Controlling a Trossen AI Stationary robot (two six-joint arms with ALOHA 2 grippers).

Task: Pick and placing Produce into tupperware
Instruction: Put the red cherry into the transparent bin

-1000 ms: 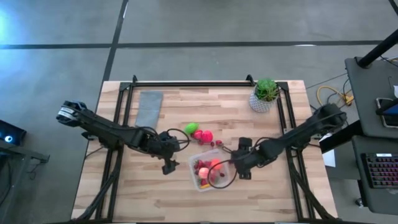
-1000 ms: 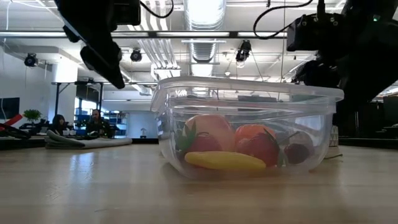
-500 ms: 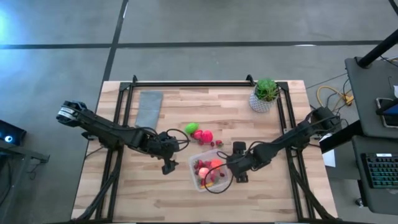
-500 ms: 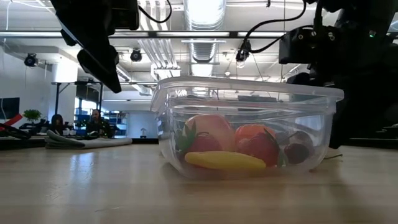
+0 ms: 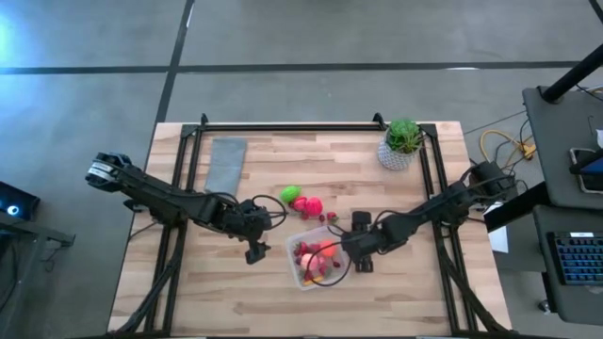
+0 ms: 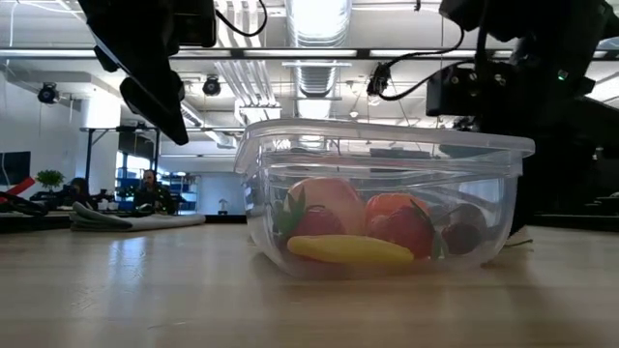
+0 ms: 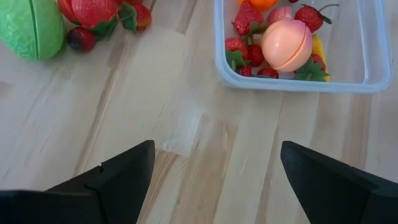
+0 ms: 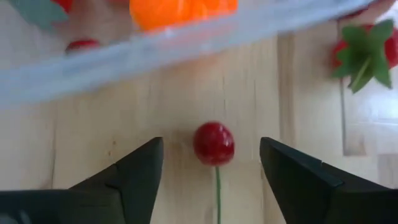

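Observation:
The clear tupperware [image 5: 315, 260] stands on the wooden table near its front middle and holds a peach, an orange piece, a yellow piece and strawberries [image 7: 286, 43]. A green piece [image 5: 290, 194], a pink-red piece [image 5: 309, 204] and small berries [image 5: 326, 217] lie on the table beyond it. My right gripper [image 5: 355, 250] is open just right of the tupperware. Its fingers stand on either side of a red cherry [image 8: 214, 143] that lies on the table by the container wall [image 8: 155, 46], without touching it. My left gripper [image 5: 256, 249] is open and empty to the tupperware's left.
A potted plant in a white pot [image 5: 402, 141] stands at the far right. A flat grey cloth [image 5: 226, 162] lies at the far left. A strawberry [image 8: 367, 50] lies on the table near the cherry. Black frame rails [image 5: 283, 125] run along the table's far edge and sides.
My right gripper has gone toward the table's left edge, closing in on the tupperware's right wall, and has stayed open. The tupperware and the produce have not moved.

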